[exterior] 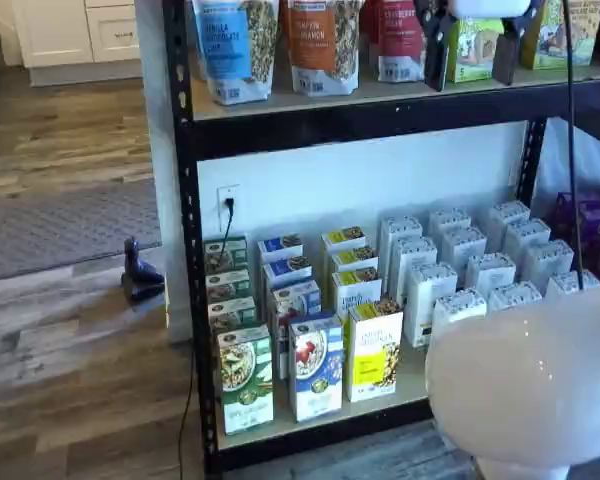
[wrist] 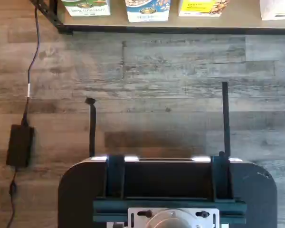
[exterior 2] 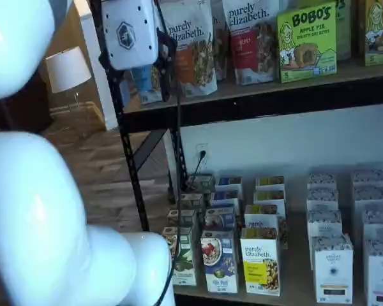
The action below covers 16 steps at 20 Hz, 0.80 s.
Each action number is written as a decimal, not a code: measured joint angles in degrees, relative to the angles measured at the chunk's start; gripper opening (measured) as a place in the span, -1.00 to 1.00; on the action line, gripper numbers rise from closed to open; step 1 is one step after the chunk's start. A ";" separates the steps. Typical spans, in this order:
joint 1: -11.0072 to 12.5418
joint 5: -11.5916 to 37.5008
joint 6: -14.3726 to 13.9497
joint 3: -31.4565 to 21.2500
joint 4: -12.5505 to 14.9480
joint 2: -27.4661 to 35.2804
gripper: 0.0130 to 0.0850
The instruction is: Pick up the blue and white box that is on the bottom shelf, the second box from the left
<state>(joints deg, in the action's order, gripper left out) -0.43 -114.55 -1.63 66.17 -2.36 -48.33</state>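
The blue and white box (exterior: 315, 365) stands at the front of the bottom shelf (exterior: 420, 388), between a green-and-white box (exterior: 245, 378) and a yellow box (exterior: 373, 350). It also shows in a shelf view (exterior 2: 219, 261), and its lower part shows in the wrist view (wrist: 147, 9). My gripper (exterior: 470, 55) hangs at the view's top edge, up at the upper shelf and far above the box. Its two black fingers (exterior: 436, 48) stand apart with a plain gap and hold nothing. In a shelf view its white body (exterior 2: 131, 32) shows side-on.
More boxes stand in rows behind the front ones, with white boxes (exterior: 450, 290) to the right. Bags and boxes fill the upper shelf (exterior: 380, 100). My white arm (exterior: 525, 385) blocks part of both shelf views. A power adapter (wrist: 20, 145) and cable lie on the wood floor.
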 joint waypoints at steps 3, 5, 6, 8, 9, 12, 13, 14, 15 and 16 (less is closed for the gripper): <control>2.77 2.53 1.57 -1.40 -3.03 -1.51 1.00; 2.84 3.00 1.65 -1.60 -3.24 -1.59 1.00; 2.66 3.20 1.56 -1.72 -3.13 -1.60 1.00; 2.20 3.59 1.28 -2.07 -2.76 -1.55 1.00; 1.86 3.93 1.08 -2.40 -2.45 -1.54 1.00; 0.35 5.67 0.19 -4.03 -0.97 -1.63 1.00; 0.29 6.40 0.14 -4.80 -0.95 -1.68 1.00; -0.14 7.16 -0.12 -5.60 -0.48 -1.68 1.00; -0.56 7.81 -0.37 -6.33 -0.02 -1.69 1.00; -0.82 8.62 -0.56 -7.24 0.23 -1.70 1.00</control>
<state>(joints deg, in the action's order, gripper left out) -1.25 -105.93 -2.19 58.94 -2.13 -50.03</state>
